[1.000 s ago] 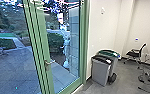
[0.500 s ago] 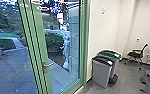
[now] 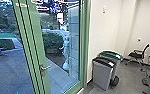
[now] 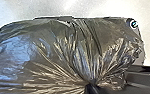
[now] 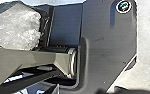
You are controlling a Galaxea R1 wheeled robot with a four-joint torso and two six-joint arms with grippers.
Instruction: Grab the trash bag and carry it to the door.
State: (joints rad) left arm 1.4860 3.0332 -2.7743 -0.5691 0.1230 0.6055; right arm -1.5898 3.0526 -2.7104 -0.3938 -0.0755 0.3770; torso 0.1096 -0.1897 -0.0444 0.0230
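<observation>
Head view: one green-framed glass door, ahead and to the robot's left, beyond the grippers. One lever handle on it. Two bins, farther right: one grey bin with a black lid, one bin with a green lid close behind it. One office chair past the bins, well apart from them. Two bushes beyond the glass; also one pale upright shape, too blurred to name.

Left wrist view: one trash bag, dark and shiny, bulging in front of the left gripper. Its folds draw together at one tight gather on the near side. How far open the left gripper is, and whether it grips that gather, cannot tell.

Right wrist view: one lump of pale crinkled plastic near the right gripper; whether part of the bag, cannot tell. Right gripper's opening and hold: cannot tell either.
</observation>
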